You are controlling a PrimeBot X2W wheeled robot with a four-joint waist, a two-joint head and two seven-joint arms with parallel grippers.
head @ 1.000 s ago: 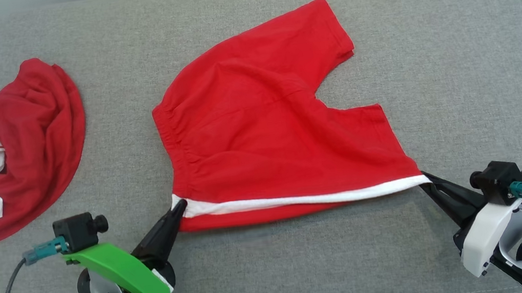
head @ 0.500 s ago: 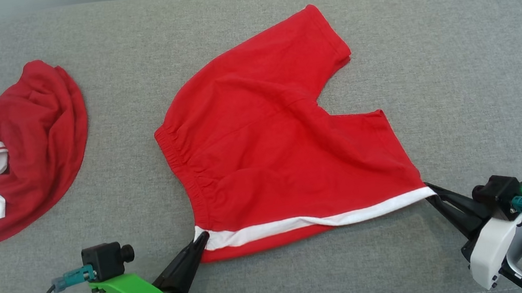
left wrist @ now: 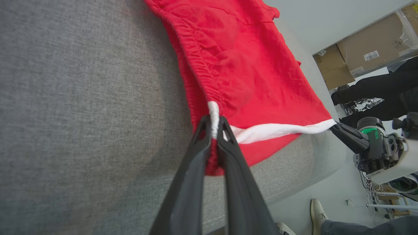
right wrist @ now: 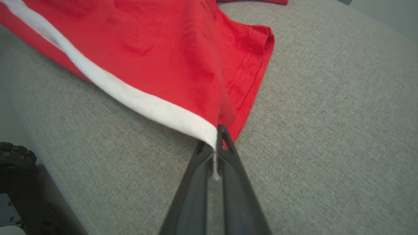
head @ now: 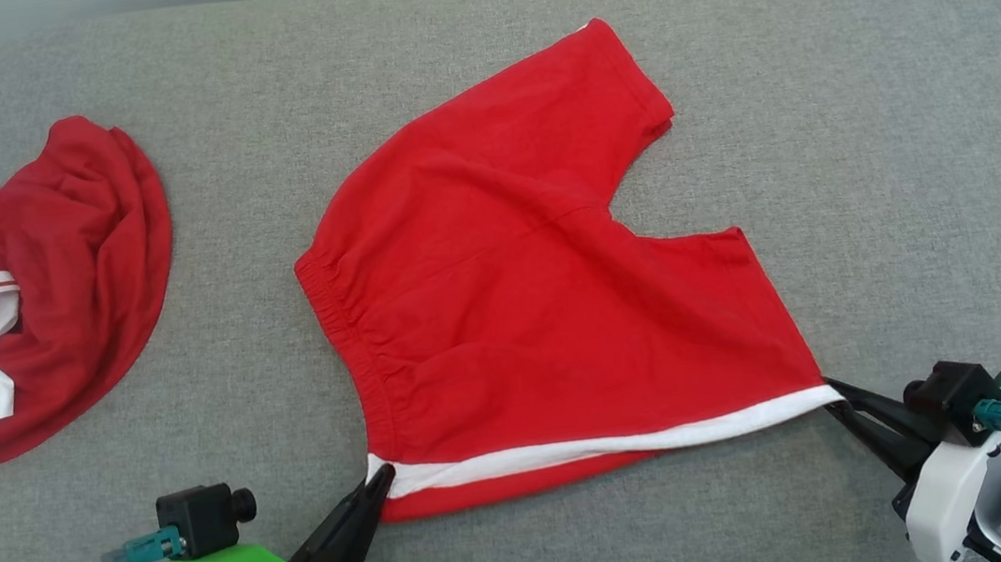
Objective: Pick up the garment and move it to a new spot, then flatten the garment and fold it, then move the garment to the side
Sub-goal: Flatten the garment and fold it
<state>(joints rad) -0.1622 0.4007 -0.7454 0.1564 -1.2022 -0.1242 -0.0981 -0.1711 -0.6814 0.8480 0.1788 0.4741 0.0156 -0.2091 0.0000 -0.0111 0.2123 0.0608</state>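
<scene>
Right now my left claw (head: 379, 477) is pressed together on the waistband corner of the shorts (head: 539, 286). My right claw (head: 838, 391) pinches the hem end of the white stripe (head: 595, 447). The shorts lie spread mid-cushion (head: 870, 135), their near edge taut between my tips. They look light, soft and limp, so I judge they'll sag and crease wherever unsupported. Corners and the elastic waistband should give the surest hold.
</scene>
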